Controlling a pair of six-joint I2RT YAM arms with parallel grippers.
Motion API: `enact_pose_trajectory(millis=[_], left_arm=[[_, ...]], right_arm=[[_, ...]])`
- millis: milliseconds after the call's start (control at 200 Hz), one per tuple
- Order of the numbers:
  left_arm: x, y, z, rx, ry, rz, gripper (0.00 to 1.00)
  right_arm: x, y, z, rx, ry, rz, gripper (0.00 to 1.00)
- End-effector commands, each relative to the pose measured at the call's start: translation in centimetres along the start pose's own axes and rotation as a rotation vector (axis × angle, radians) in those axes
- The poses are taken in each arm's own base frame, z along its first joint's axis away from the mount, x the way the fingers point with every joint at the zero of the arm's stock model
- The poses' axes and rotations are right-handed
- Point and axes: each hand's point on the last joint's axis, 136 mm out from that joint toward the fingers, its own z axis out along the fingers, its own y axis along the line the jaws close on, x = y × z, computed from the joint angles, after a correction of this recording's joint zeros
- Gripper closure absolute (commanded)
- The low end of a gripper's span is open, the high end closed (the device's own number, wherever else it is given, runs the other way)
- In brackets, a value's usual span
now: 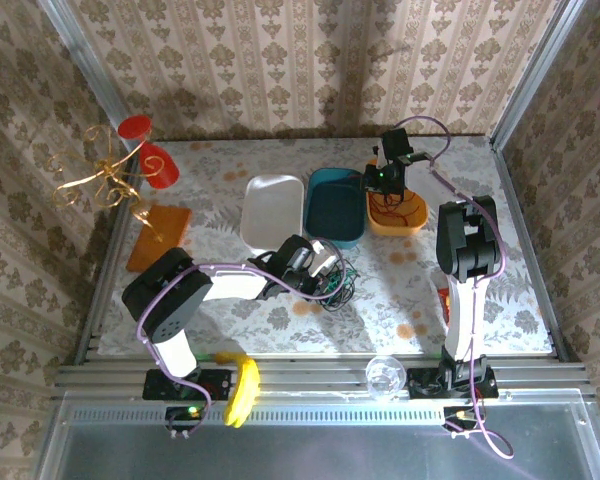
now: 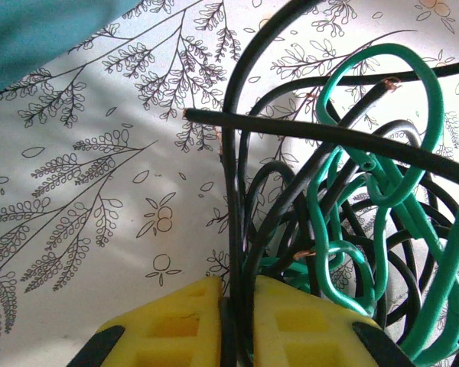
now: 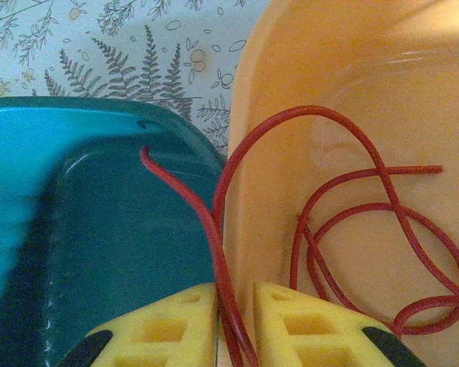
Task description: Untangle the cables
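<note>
Cables (image 1: 338,283) sat in two spots on the table (image 1: 480,290); biggest things first. The teal tray (image 1: 335,205) was centre-frame in the top view, w/ the white tray (image 1: 272,210) just beside it on the left and the orange bowl (image 1: 398,215) just beside it on the right. The black cable (image 2: 231,199) and green cable (image 2: 382,180) made one knotted heap on the table below the teal tray, approx. mid-frame. The red cable (image 3: 314,112) lay looped inside the orange bowl, one end crossing onto the teal tray. Your left gripper (image 2: 237,294) was clenched on the black cable at the heap's edge. Your right gripper (image 3: 236,298) hung over the bowl/tray seam w/ the red cable running btwn its pads; you couldn't tell whether it was pinched or loose.
</note>
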Motion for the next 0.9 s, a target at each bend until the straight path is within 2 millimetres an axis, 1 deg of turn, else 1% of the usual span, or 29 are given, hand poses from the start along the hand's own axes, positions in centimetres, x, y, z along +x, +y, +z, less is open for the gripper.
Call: enact_pose_trajectory(millis=[0,120,405,485,695,895], left_arm=[[3.0,0.0,0.6,-0.001,0.112,0.003,0.86],[3.0,0.1,0.6,-0.003,0.112,0.000,0.86],[3.0,0.1,0.6,-0.005,0.114,0.000,0.85],[3.0,0.0,0.6,-0.004,0.113,-0.001,0.85],[3.0,0.0,0.6,-0.002,0.116,0.001,0.85],[3.0,-0.1,0.7,0.000,0.117,0.003,0.85]], right_arm=[[-1.3,0.6,-1.1,-0.019,-0.022,0.009,0.78],[-1.2,0.7,-1.1,-0.025,-0.020,0.009,0.78],[-1.0,0.3,-0.9,-0.013,-0.021,0.016,0.94],[-1.2,0.5,-1.5,-0.020,-0.038,0.014,0.96],[-1.9,1.1,-3.7,-0.043,-0.089,0.011,0.97],[-1.5,0.5,-4.7,-0.064,-0.107,0.059,0.98]])
